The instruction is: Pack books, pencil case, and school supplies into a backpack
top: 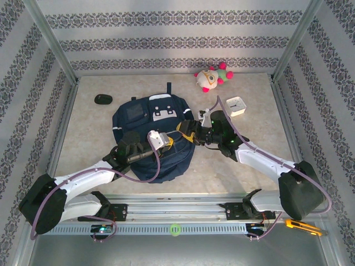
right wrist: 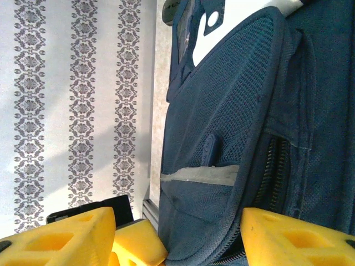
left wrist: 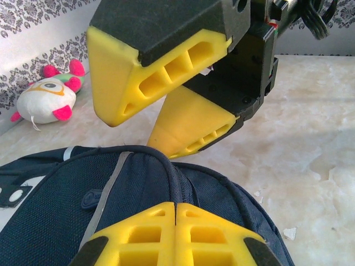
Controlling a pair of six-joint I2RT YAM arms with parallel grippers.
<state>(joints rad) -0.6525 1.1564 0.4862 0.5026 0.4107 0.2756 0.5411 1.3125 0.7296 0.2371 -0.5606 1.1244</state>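
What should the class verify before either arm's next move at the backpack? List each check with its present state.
1. Left gripper shut: ok.
2. Left gripper pinching backpack fabric: cannot tell.
3. Right gripper open at the backpack's edge: ok.
4. Backpack unzipped for packing: cannot tell.
5. Plush toy and white box lying apart from the backpack: ok.

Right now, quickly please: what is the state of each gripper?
Left gripper: closed, fingers pressed together, nothing visible between them.
Right gripper: open, an edge of the backpack between its fingers.
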